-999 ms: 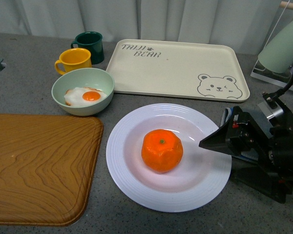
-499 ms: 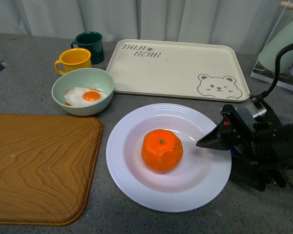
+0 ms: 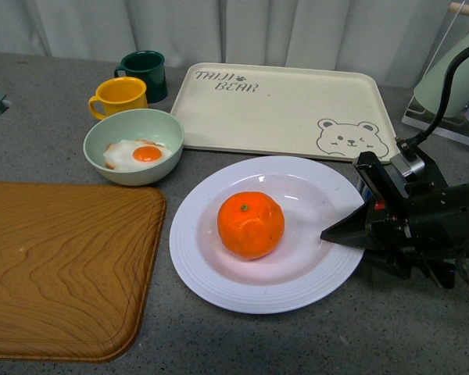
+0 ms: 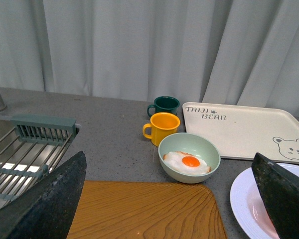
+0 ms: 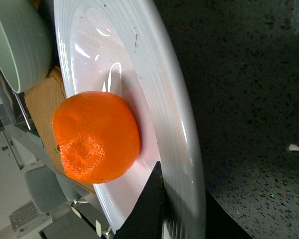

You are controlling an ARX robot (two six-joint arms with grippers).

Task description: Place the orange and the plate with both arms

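One lumpy orange (image 3: 250, 225) sits in ridged white plate (image 3: 184, 251).

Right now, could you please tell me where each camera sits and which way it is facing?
Front view: on the robot's body, facing forward and down over the table; shows the orange on the plate, with the right gripper at its rim.
Left wrist view: on the left arm, raised above the table, facing the curtain; the open left gripper frames the bowl.
Right wrist view: on the right arm, close against the plate's rim, facing the orange; two fingers show.
Shared: all three show the plate.
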